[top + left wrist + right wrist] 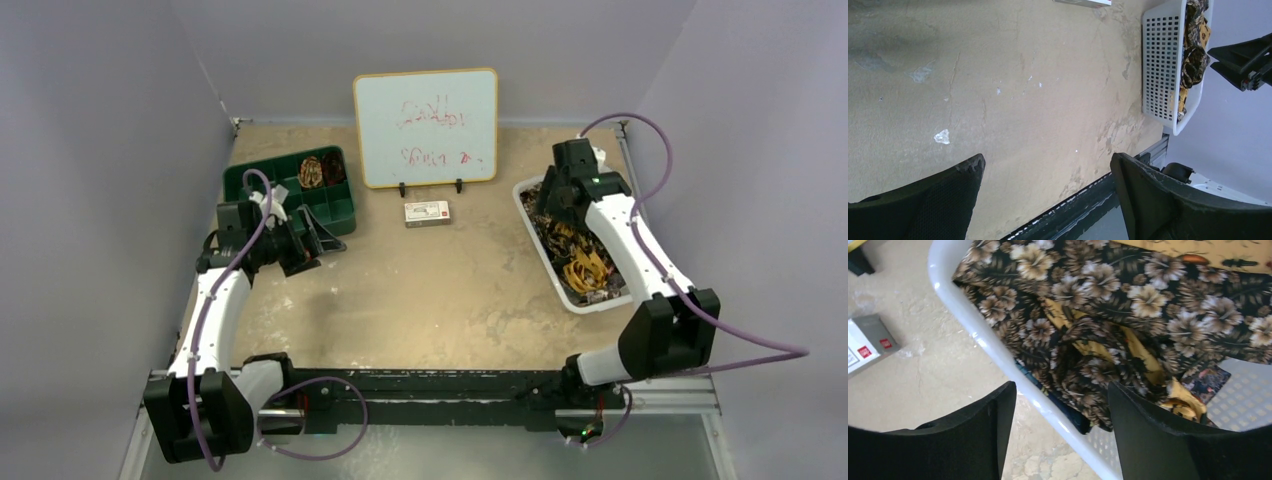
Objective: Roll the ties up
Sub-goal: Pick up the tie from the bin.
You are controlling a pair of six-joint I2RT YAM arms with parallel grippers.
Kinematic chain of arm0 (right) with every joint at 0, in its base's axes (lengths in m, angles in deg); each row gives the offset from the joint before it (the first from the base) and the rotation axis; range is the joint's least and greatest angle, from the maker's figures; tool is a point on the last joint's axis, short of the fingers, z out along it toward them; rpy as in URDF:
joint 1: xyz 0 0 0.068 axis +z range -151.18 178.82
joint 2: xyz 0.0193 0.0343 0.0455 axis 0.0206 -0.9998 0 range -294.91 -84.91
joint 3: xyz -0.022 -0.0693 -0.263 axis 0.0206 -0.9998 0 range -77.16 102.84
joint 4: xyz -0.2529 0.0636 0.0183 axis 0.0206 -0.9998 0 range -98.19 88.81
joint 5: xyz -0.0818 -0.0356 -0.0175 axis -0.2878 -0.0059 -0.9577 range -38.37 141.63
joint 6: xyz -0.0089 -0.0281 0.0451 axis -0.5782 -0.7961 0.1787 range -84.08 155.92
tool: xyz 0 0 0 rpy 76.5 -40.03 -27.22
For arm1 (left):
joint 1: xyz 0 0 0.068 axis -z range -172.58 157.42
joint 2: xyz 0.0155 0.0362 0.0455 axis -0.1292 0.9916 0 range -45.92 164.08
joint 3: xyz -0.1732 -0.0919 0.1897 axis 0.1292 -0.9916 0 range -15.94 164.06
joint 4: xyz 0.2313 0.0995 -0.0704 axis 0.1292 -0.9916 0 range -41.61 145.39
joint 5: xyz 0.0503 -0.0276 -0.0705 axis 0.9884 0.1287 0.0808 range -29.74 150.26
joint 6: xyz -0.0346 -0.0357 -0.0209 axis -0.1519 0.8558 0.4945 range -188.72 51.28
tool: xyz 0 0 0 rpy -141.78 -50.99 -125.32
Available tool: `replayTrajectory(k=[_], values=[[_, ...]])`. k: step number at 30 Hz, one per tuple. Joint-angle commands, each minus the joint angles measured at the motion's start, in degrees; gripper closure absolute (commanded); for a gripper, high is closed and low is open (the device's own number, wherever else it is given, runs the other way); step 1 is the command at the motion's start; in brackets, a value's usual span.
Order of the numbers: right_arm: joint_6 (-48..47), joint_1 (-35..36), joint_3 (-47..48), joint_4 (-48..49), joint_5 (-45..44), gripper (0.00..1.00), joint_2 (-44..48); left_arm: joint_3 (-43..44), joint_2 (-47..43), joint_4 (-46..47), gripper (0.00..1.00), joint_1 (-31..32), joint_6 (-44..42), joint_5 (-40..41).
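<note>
Ties (1108, 305) are heaped in the basket (973, 315), the right gripper (1060, 390) is spread astride its rim w/ nothing pinched — one tie alone should be nipped clear of the plastic & lifted slowly so others aren't dragged out.

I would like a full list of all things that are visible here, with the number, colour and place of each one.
table: one, beige, under everything
whiteboard: one, white with red scribbles, far middle
small box: one, white and grey, before the whiteboard
tray: one, green, far left
rolled ties: apparently two, brown and dark, in the tray
basket: one, white, right side
loose ties: several, uncountable, brown flowered and yellow, in the basket
left gripper: one, black, open, beside the tray
right gripper: one, black, jaws apart, over the basket's rim
</note>
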Motion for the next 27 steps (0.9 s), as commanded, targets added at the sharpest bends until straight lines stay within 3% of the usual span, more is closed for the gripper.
replayTrajectory(k=[1,8,22,25,27], values=[[0.5,-2.5,-0.4,-1.0,0.9,0.31,3.9,-0.5,1.0,1.7,0.04,0.5,-1.0,-1.8],[-1.9,-3.8,-2.6,-1.0,2.8,0.37,2.1,-0.4,1.6,1.7,0.05,0.6,-1.1,-2.5],[-7.7,-4.0,-3.9,-3.4,-1.4,0.38,-5.4,-0.5,1.8,1.8,0.05,1.2,-1.1,-2.8],[-8.6,-4.0,-4.4,-2.9,-1.3,0.49,-6.3,-0.5,1.8,1.8,0.05,1.2,-1.0,-2.8],[-8.8,-4.0,-4.2,-2.7,-1.2,0.63,-6.2,-0.5,1.9,1.8,0.05,1.3,-1.0,-2.8]])
